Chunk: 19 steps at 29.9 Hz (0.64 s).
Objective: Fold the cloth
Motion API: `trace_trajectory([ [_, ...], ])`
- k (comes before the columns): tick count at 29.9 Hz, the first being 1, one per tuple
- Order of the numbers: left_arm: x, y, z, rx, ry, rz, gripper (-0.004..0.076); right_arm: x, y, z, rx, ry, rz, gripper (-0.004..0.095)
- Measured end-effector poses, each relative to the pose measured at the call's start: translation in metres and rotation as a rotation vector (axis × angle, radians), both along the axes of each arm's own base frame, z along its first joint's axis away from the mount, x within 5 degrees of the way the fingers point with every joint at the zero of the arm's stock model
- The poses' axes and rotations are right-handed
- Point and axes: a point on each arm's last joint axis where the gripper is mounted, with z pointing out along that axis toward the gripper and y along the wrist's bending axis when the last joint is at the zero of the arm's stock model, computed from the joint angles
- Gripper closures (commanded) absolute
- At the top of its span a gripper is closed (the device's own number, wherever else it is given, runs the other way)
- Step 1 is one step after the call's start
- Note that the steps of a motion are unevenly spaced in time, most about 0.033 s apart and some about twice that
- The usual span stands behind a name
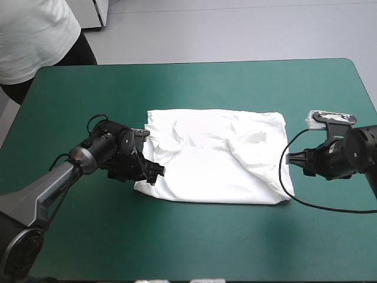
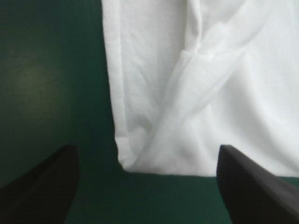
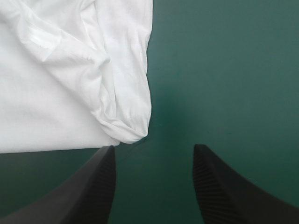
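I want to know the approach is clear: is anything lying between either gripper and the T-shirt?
Nothing visible does. The left gripper is open, with a corner of the T-shirt just ahead between its fingers. The right gripper is open, with another corner just ahead of one finger. Only bare cover lies between.

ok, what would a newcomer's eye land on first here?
The white T-shirt lies mid-table on the teal-green cover, a rumpled rough rectangle. The left hand is open at its near left corner, and the right hand is open beside its right edge; neither holds it.
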Motion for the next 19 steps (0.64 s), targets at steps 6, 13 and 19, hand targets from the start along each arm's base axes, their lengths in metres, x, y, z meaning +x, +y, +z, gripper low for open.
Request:
trace_trajectory([
  [6,0.006,-0.003,-0.031,0.03,0.065,0.009,0.0189,0.0,0.0,0.0,-0.001,0.0,0.002,0.0504],
  [13,0.006,-0.004,-0.04,0.022,0.068,0.023,0.0493,0.0,0.0,0.0,0.0,0.0,0.003,0.0504],
  [19,0.007,-0.007,-0.04,-0.011,0.062,0.047,0.0734,0.0,0.001,0.0,0.013,0.002,0.011,0.05],
])
